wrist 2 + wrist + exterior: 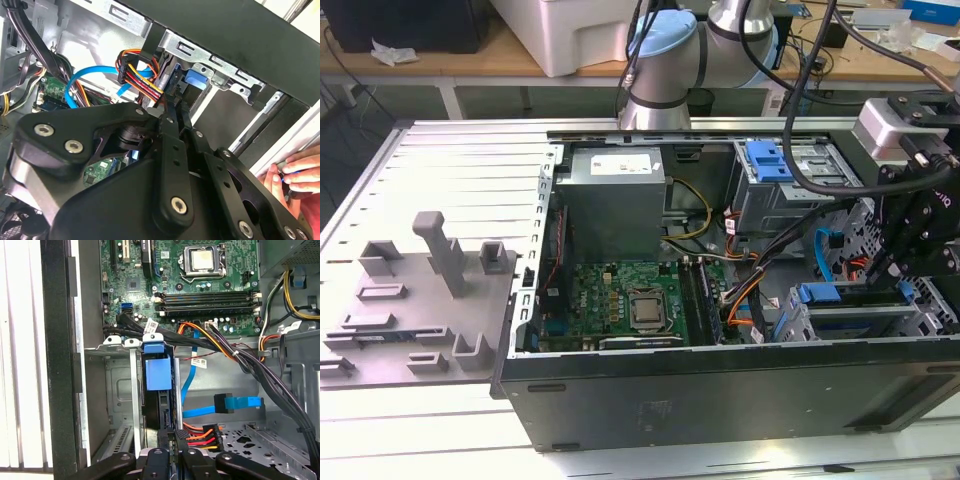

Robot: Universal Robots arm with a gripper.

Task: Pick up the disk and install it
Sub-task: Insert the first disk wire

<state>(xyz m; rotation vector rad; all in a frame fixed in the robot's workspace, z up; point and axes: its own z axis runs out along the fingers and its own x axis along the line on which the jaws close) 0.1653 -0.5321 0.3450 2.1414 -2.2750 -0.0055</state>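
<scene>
In the exterior view, an open black computer tower case point(720, 400) lies on its side on a pale slatted bench point(450, 180), with its green motherboard point(620, 300) exposed. The black end effector point(910, 270) hangs over the drive bays at the exterior view's right end of the case, just above a blue-railed flat disk point(840, 298) that sits edge-up in a grey metal bay. A grey moulded fixture tray point(420, 300) rests on the bench at the exterior view's left, right beside the case.

In the second wrist view, the end effector's black fingers point(172, 150) run close together toward a blue plastic tab point(196, 80) in the silver bay frame point(225, 70), beside a bundle of red, orange and yellow wires point(142, 82). A person's hand point(295, 172) rests near the case edge.

In the first wrist view, the disk's blue carrier point(157, 372) stands upright in the slot between metal bay walls, and the end effector point(172, 440), narrowed, is at the disk's near edge beside the coloured wire connector point(200, 435). A blue flat cable point(235, 404) lies just beside the bay.
</scene>
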